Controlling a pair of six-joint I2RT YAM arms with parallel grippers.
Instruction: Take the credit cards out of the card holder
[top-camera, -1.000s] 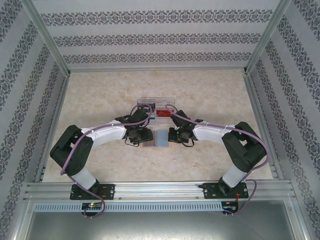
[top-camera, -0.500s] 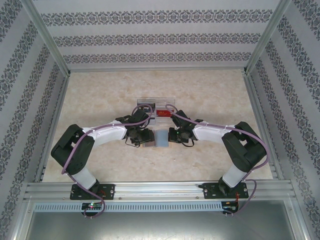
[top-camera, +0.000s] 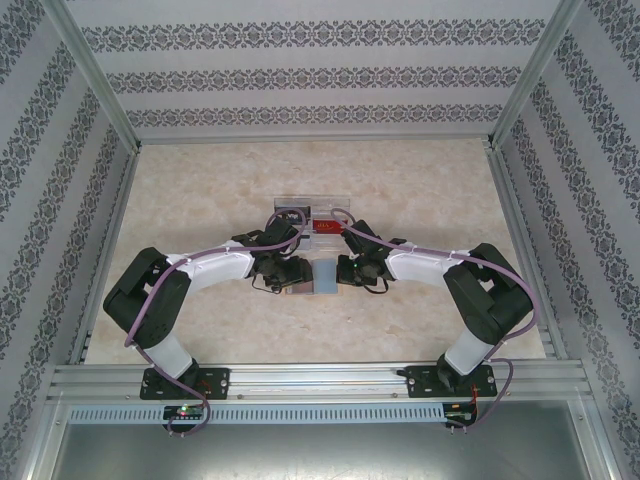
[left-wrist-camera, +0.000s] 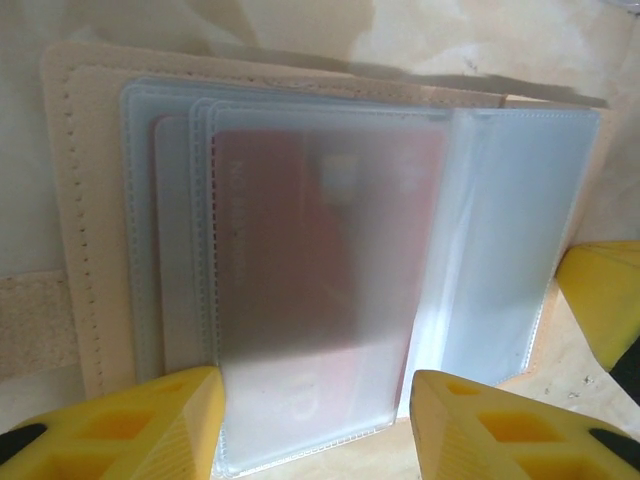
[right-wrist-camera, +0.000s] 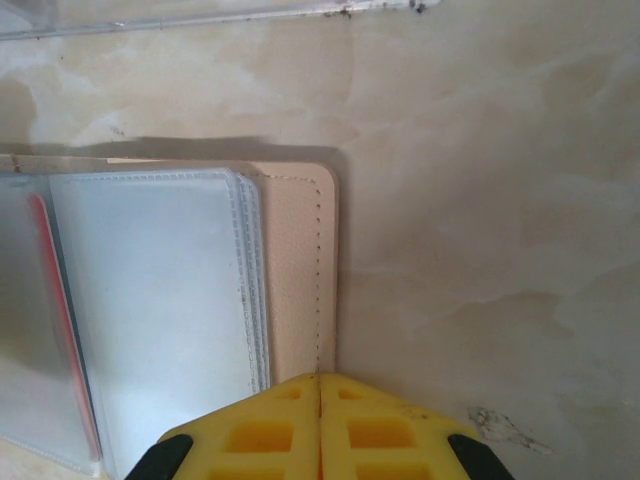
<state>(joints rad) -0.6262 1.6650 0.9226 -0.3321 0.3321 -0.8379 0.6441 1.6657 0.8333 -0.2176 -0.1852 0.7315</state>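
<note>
Card holder (top-camera: 323, 278) is boxed in by both arms. L gripper (left-wrist-camera: 315, 425) has its jaws apart, straddling the near edge of the sleeves (left-wrist-camera: 330, 270). R gripper (right-wrist-camera: 318, 425) has fingers pressed together at the holder's tan right edge. Clear box (top-camera: 312, 208) just behind blocks the far side. Open table (top-camera: 430, 190) far L, far R and toward the bases, approach room there

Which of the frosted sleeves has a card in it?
The top sleeve between the left gripper's fingers: a red card shows through it. The sleeve to its right looks plain bluish-white.
</note>
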